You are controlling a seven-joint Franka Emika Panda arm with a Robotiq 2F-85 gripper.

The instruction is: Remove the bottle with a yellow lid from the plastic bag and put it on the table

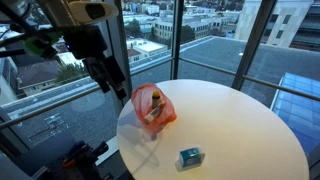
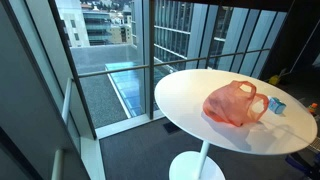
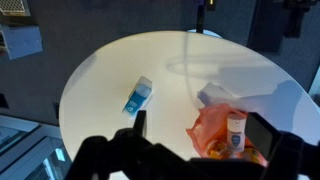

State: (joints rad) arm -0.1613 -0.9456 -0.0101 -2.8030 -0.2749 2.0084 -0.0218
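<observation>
The orange-red plastic bag point(image 1: 153, 108) point(image 2: 235, 103) lies on the round white table point(image 1: 240, 130) point(image 2: 190, 95). In the wrist view the bag point(image 3: 208, 128) gapes open. A white bottle with a blue label point(image 3: 235, 130) lies slanted inside it. Beside that, a round yellowish shape point(image 3: 213, 148) looks like the yellow lid of the bottle; its body is hidden by plastic. My gripper point(image 3: 200, 125) hovers open above the bag, one finger on each side, nothing between them. In an exterior view the gripper point(image 1: 117, 78) hangs just above and left of the bag.
A small teal box point(image 1: 189, 157) point(image 2: 277, 105) point(image 3: 138, 96) lies flat on the table a short way from the bag. The table stands close to floor-to-ceiling windows point(image 1: 200, 40). Its edge drops off all around.
</observation>
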